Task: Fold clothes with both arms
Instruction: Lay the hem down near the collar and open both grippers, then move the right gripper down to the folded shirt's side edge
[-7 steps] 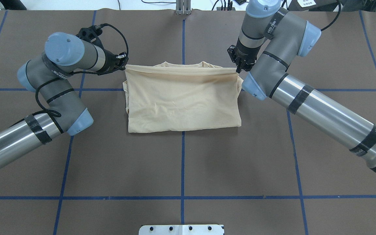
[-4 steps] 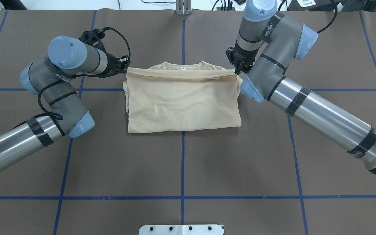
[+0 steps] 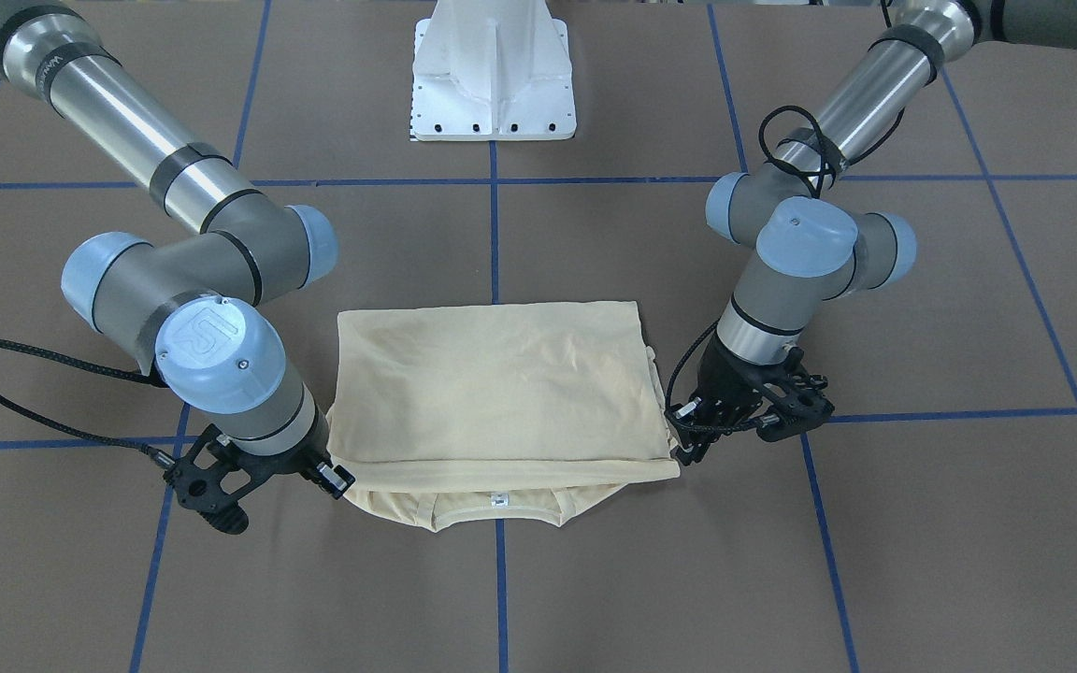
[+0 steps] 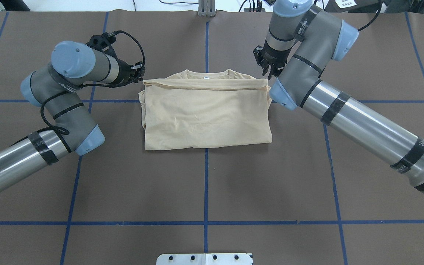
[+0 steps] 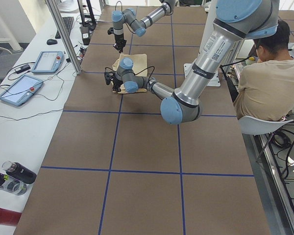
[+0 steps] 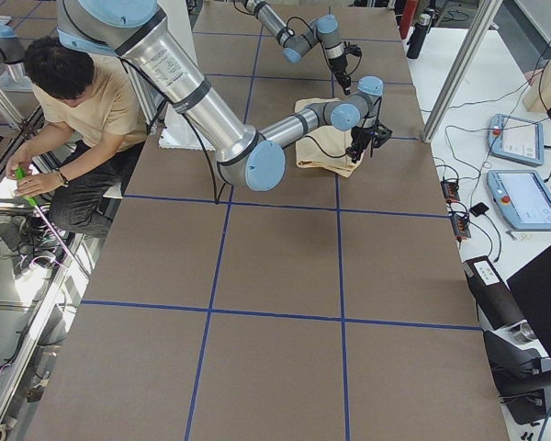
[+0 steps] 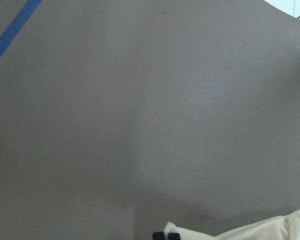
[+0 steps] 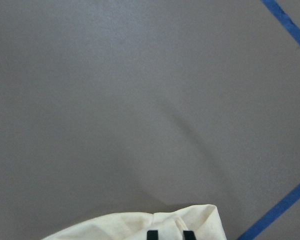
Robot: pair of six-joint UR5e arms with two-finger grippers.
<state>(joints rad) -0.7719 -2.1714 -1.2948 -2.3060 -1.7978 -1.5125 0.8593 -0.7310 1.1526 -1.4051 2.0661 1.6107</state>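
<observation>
Brown blue-gridded table point(image 4: 204, 191); mid-table, cream shirt point(image 4: 204, 114) folded double, collar point(image 4: 206, 75) showing beyond; left claw point(image 4: 140, 76) slightly open at one far corner; right claw point(image 4: 269, 76) slightly parted at the other; seems the laying-down step; next needs release, then lifting clear without dragging.

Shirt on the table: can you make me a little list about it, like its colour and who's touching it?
thing: shirt, pale cream-yellow
shape: folded into a rectangle, collar peeking out at the far edge
place: lying on the brown table with blue lines
left tool: tips slightly parted at one far corner
right tool: at the other far corner, grip unclear
</observation>
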